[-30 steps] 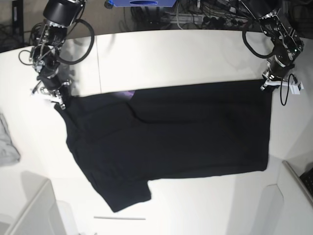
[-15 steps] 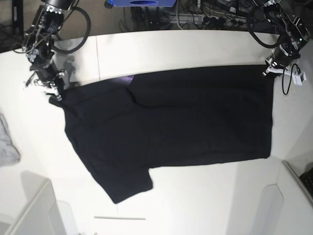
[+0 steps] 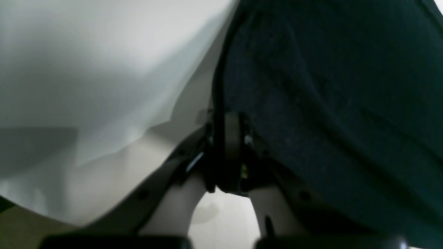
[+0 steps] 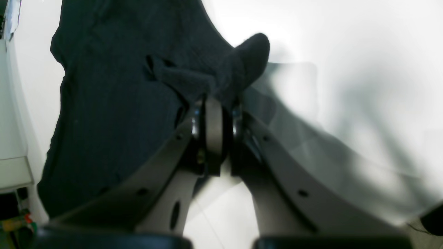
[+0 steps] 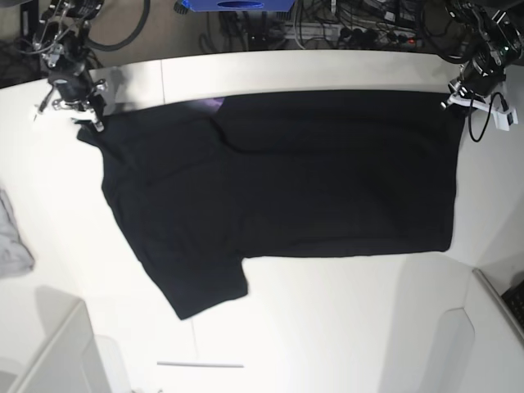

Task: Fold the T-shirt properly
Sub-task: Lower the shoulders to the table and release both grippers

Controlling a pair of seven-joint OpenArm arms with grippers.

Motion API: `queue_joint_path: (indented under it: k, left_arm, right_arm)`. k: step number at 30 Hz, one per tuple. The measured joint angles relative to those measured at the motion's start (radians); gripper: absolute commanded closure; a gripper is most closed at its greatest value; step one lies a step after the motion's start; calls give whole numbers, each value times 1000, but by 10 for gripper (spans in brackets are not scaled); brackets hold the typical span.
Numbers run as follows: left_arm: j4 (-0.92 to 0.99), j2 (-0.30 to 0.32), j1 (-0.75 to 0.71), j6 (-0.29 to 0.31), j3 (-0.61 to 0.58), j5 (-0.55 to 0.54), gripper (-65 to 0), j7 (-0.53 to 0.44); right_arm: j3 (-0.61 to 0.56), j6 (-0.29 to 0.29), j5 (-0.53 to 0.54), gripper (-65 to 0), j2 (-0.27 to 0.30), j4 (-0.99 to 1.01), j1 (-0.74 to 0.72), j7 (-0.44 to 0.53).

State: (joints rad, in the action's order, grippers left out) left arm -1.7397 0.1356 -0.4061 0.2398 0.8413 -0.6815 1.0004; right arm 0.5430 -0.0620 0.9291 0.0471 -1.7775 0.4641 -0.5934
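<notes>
Left gripper clamped tight on a corner of the T-shirt, dark cloth pinched between the meeting fingertips and falling away to one side of them

Right gripper likewise closed on the opposite corner, a bunched nub of black fabric poking out just past its fingers

Stretched between the two claws, spread mostly flat on the white table, one sleeve jutting out on the side away from both; sliver of purple print near the stretched edge

T-shirt black, purple print peeking; table white.
</notes>
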Motion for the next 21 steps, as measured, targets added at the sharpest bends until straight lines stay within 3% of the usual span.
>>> queue_joint_path:
  k: [5, 11, 21]
  left_arm:
    - [0, -9, -39, 0, 1, 2, 0, -2]
    - [0, -13, -78, 84, 2, -1, 0, -6]
    - [0, -14, -126, 83, 3, 2, 0, -5]
  right_arm:
    - [0, 0, 0, 0, -1, -1, 44, -2]
    - [-5, 0, 2, 0, -1, -57, 100, 2]
    - [-3, 0, 2, 0, -1, -57, 147, 6]
